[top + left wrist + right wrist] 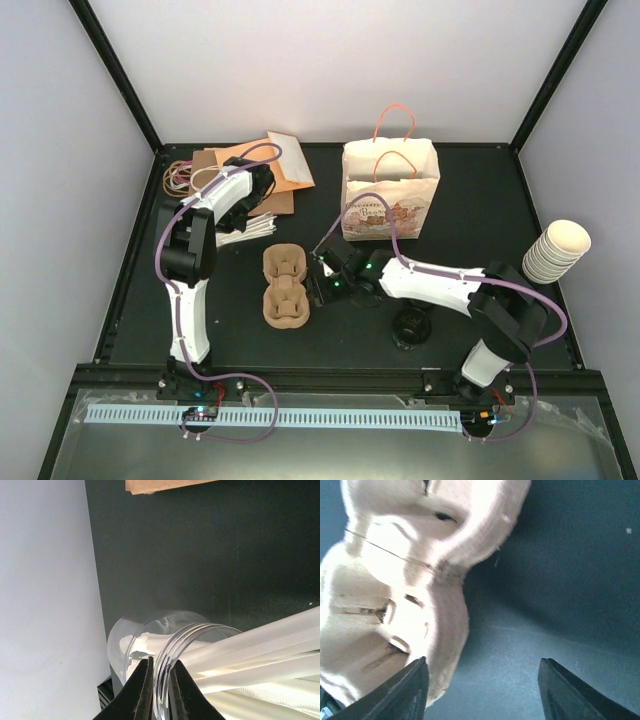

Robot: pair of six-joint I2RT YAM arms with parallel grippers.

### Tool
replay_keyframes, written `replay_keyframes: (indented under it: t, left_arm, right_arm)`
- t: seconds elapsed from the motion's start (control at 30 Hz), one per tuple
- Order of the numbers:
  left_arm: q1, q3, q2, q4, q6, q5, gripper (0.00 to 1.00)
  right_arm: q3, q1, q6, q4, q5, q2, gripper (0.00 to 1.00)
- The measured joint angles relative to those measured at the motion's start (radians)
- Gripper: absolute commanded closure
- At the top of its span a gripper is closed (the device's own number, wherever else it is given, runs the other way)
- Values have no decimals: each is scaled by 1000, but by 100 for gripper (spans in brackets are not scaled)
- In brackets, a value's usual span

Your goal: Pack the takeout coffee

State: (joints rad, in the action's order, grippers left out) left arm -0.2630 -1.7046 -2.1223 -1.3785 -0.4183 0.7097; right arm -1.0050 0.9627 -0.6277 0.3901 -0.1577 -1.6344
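I see no single printed coffee cup in any view. My left gripper (pixel 262 188) is at the back left, shut on the rim of a clear jar (pixel 145 630) that holds white wrapped straws (pixel 260 645). One finger is inside the rim and one outside (pixel 160 680). My right gripper (pixel 318 280) is open and empty, low over the table, just right of a tan pulp cup carrier (pixel 284 285). In the right wrist view the carrier (pixel 395 580) touches or nearly touches the left finger, and bare table lies between the fingertips (pixel 482 667). A paper bag with orange handles (pixel 390 195) stands upright behind.
A tall stack of nested cream cups (pixel 557 250) stands at the right edge. A black lid (pixel 411 325) lies near the right arm. Flat brown paper bags (pixel 270 165) and a coil of bands (pixel 180 177) lie at the back left. White walls enclose the table.
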Motion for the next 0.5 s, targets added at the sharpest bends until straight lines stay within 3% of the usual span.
replay_keyframes:
  t: [0.5]
  left_arm:
    - [-13,14,0,7,16,11,98]
  right_arm:
    - [-148,-104,396,23,3,60,26]
